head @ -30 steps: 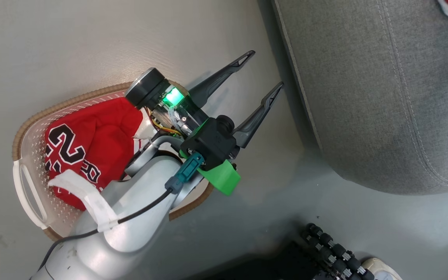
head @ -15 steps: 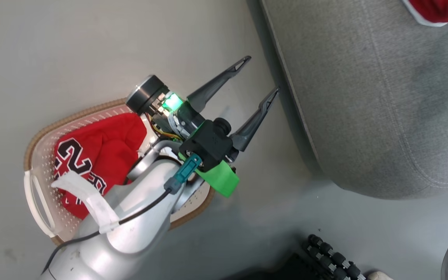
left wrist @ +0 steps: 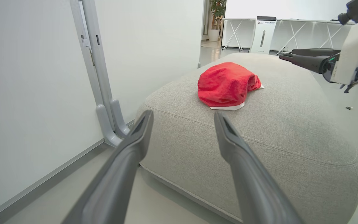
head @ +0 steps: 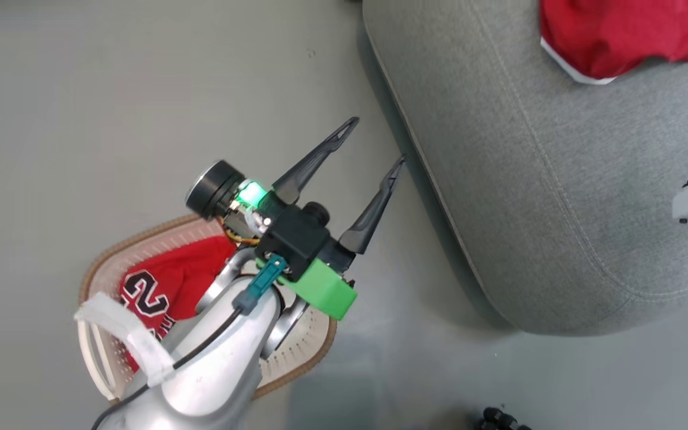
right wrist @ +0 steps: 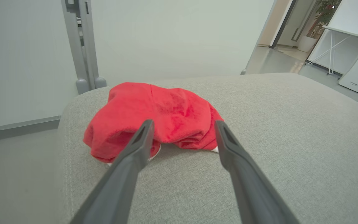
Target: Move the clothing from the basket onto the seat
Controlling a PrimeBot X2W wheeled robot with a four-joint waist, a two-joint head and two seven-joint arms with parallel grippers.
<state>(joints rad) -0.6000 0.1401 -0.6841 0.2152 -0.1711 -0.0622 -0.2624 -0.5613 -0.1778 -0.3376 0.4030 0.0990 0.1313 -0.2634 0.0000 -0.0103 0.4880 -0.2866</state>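
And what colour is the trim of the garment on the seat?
White trim on the red garment; best in left wrist view.

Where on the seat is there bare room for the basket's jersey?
The seat is bare from its rounded near corner, along the floor-side edge, up to the plain red garment. It is crowded at that far end, where the garment lies.

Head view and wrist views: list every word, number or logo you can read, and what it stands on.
"2": on the red jersey in the basket; lettering below it is hidden by the arm.
Logo on the white floor stand: too small to read.
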